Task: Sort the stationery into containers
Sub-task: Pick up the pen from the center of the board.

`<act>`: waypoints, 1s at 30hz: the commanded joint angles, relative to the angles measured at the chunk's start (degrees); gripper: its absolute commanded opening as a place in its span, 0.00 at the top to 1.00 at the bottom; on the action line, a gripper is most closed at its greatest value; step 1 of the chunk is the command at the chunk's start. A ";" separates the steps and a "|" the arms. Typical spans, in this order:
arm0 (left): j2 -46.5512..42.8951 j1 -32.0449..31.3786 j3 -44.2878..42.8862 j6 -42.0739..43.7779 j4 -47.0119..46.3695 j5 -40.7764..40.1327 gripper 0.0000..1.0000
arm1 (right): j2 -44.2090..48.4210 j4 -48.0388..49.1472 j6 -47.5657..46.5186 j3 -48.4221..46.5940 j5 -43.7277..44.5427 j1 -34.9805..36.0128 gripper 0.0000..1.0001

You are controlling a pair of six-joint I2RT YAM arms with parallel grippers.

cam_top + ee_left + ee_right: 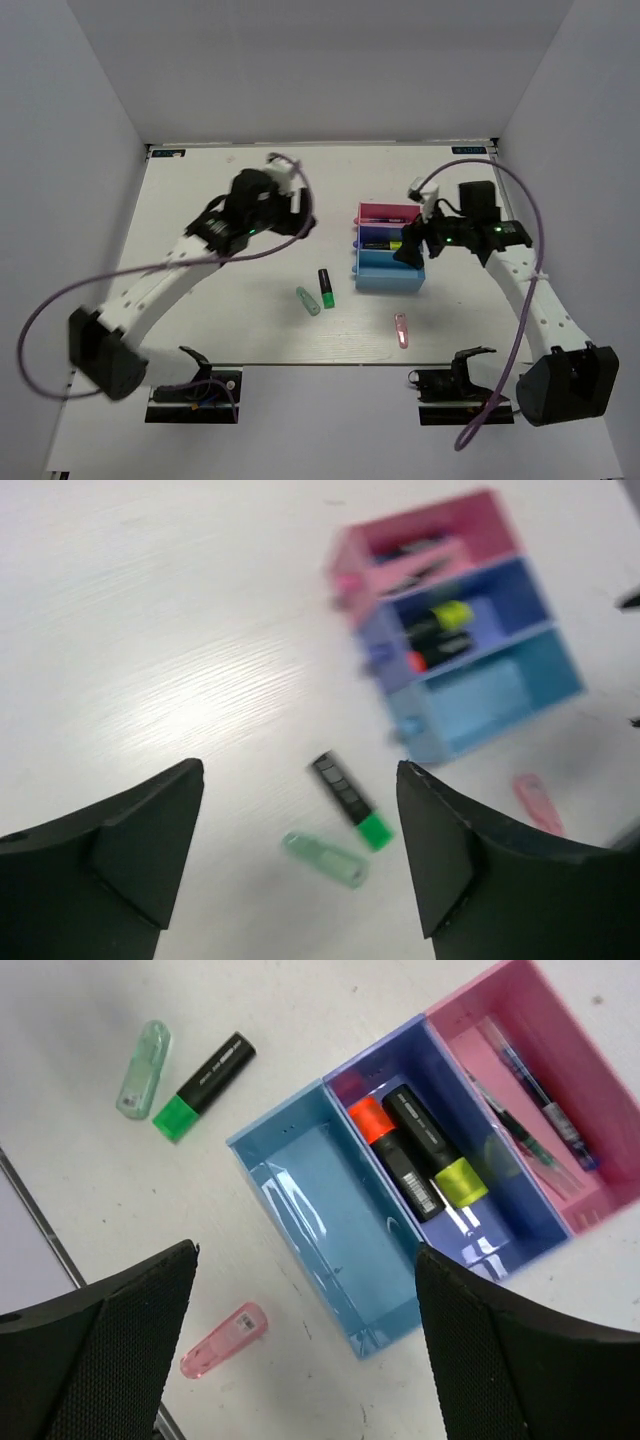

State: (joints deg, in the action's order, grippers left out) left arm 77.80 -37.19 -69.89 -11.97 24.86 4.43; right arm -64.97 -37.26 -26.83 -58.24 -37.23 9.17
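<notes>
Both pincers stand released, jaws wide apart with nothing between them. The right pincer (305, 1250) hangs over the row of containers, above the light blue tray (320, 1220), which holds nothing. Next to it, the dark blue tray (345, 1085) holds an orange-ended highlighter (400, 1165) and a yellow-ended highlighter (430, 1140) side by side, and the pink tray (590, 1060) beyond holds thin pens (530, 1100). The left pincer (300, 770) hovers off the bench (150, 630), to the left of the trays, looking down on a green-ended highlighter (350, 800) and a pale green stick (325, 858) that lie close together. A pink clip (224, 1340) lies alone, near the light blue tray's end.

The work looks to be between picks: three pieces remain loose. The green-ended highlighter most likely belongs with the others in the dark blue tray. Taking it calls for the left pincer to drop, turn its jaws across the barrel and close without nudging the stick beside it.
</notes>
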 commanded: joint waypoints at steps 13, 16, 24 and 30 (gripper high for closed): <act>-38.86 16.44 32.79 -13.70 24.79 -18.58 0.12 | -26.95 4.21 25.14 -16.47 35.43 41.00 0.38; -42.02 18.90 34.55 -12.82 25.24 -17.79 0.12 | -31.52 5.26 34.54 -16.73 47.45 44.52 0.38; -46.51 21.19 38.34 -13.17 23.39 -14.27 0.13 | -42.33 4.57 45.54 -20.42 51.48 47.17 0.34; -46.95 21.19 39.04 -13.26 23.13 -13.74 0.13 | -46.55 4.91 47.74 -21.30 51.38 46.82 0.34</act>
State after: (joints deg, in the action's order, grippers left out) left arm 31.35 -16.27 -31.35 -24.82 48.93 -10.52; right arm -110.24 -31.97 17.30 -77.49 12.25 56.29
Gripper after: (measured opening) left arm 0.870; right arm 0.656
